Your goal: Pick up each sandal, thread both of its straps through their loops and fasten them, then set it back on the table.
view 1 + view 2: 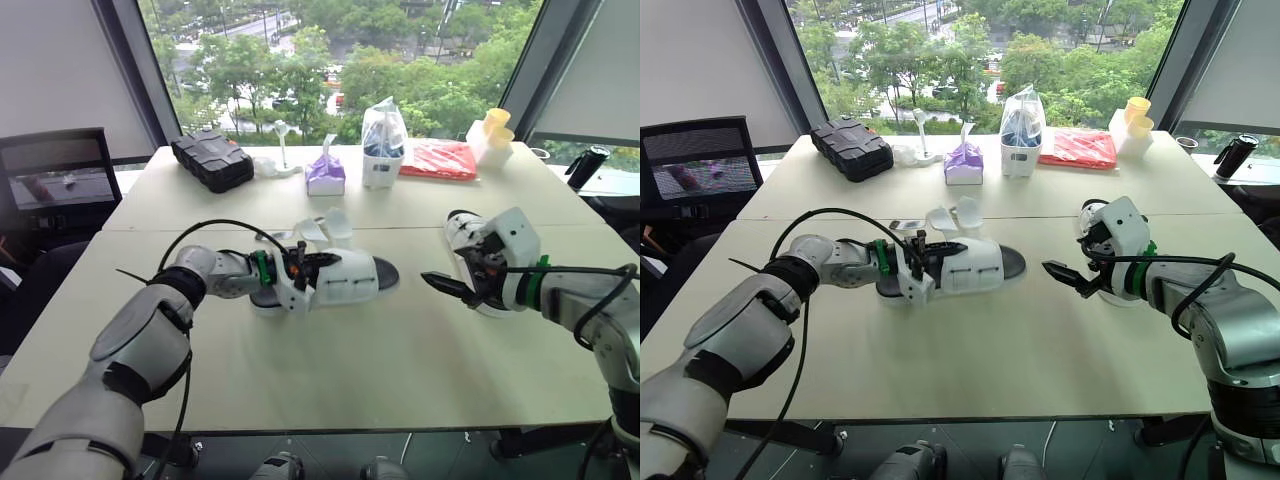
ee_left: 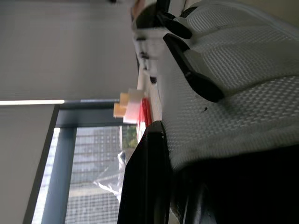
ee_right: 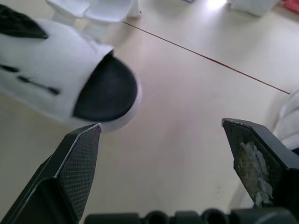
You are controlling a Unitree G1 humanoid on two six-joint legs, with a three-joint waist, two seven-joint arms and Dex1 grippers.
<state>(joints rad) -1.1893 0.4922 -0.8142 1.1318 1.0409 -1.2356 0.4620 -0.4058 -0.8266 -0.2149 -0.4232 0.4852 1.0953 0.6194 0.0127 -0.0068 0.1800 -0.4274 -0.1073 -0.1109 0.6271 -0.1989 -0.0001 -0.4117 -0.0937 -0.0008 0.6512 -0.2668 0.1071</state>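
Note:
A white mesh sandal (image 1: 345, 275) with a black sole lies at mid-table, its two loose straps (image 1: 330, 225) flipped up on the far side. My left gripper (image 1: 300, 268) is at its heel end, shut on the mesh upper (image 2: 233, 93), with one black finger (image 2: 145, 177) pressed along it. The second white sandal (image 1: 462, 232) lies to the right, partly hidden behind my right hand. My right gripper (image 1: 452, 278) hovers between the two sandals, open, with nothing between its fingers (image 3: 74, 163). It points at the first sandal's toe (image 3: 70, 88).
Along the far edge of the table (image 1: 350, 380) stand a black case (image 1: 212, 158), a purple pack (image 1: 325, 172), a clear bag with a container (image 1: 383, 140), a red packet (image 1: 438, 158) and yellow cups (image 1: 495, 130). A chair (image 1: 60, 170) is at the left.

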